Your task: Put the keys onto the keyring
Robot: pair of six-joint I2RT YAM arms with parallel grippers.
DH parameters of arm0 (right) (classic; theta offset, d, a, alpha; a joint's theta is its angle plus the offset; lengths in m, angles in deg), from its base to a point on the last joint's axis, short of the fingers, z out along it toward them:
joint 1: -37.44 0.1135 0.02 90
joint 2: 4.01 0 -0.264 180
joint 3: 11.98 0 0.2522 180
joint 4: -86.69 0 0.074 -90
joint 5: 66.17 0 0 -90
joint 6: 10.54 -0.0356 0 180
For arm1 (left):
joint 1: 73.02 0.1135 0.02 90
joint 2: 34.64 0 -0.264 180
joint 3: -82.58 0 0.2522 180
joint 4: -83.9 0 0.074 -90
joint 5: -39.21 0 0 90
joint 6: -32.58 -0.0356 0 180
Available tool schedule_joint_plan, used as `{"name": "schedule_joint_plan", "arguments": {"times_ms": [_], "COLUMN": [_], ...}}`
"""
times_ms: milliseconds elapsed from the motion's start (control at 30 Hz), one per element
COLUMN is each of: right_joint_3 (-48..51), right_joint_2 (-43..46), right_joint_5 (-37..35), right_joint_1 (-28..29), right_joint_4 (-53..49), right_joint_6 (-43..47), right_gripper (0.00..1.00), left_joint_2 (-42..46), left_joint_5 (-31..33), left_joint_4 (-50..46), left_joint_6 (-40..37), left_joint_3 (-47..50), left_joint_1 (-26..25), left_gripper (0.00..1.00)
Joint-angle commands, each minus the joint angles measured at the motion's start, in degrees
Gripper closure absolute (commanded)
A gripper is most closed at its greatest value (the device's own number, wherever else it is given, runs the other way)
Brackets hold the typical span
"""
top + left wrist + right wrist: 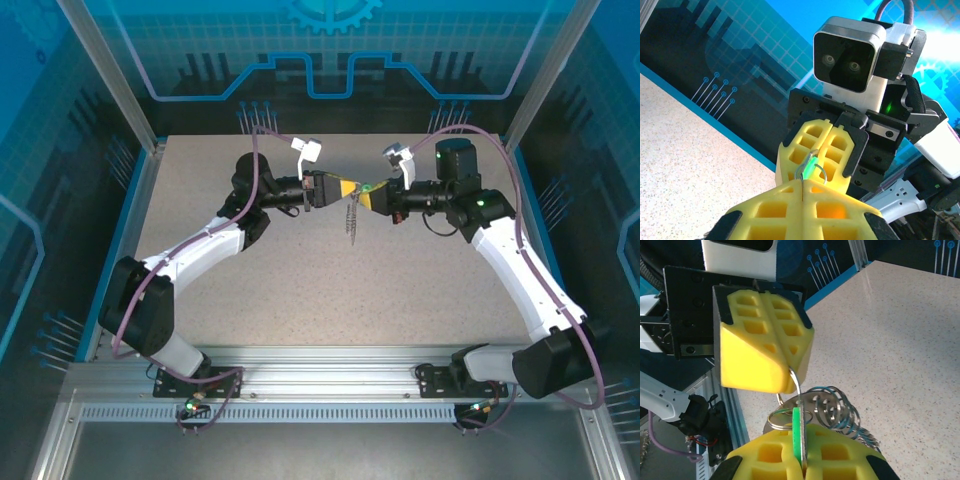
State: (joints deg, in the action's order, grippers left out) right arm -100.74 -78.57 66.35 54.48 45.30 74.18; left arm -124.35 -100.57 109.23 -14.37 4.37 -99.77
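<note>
Both claws closed, meeting mid-air: left gripper (802, 192) pinches the keyring (795, 381) wire; right gripper (801, 445) clamps the green key (798, 420) (chain (350, 216) dangling below); key hole seemingly at the loop; feed slowly along wire, ring kept steady.

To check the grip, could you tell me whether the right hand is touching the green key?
Touching. The right wrist view shows the green key pinched edge-on between the right hand's closed yellow fingers.
</note>
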Motion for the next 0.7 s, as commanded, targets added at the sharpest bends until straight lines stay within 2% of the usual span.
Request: {"name": "schedule_joint_plan", "arguments": {"times_ms": [0,667], "right_joint_3": [-0.3,-2.8], "right_joint_2": [1.2,-2.1], "right_joint_5": [0.8,0.9], "right_joint_1": [-0.9,1.9], "right_joint_4": [-0.8,-1.0], "right_joint_6": [0.2,0.6], "right_gripper": [1.0,1.0], "left_joint_2": [1.6,1.2], "left_joint_5": [-1.3,-1.3], "left_joint_4": [0.9,1.0], "left_joint_6": [-1.7,-1.8], "left_joint_3": [-2.4,-2.4], "left_joint_1": [-0.6,-0.9], "left_gripper": [1.0,1.0]}}
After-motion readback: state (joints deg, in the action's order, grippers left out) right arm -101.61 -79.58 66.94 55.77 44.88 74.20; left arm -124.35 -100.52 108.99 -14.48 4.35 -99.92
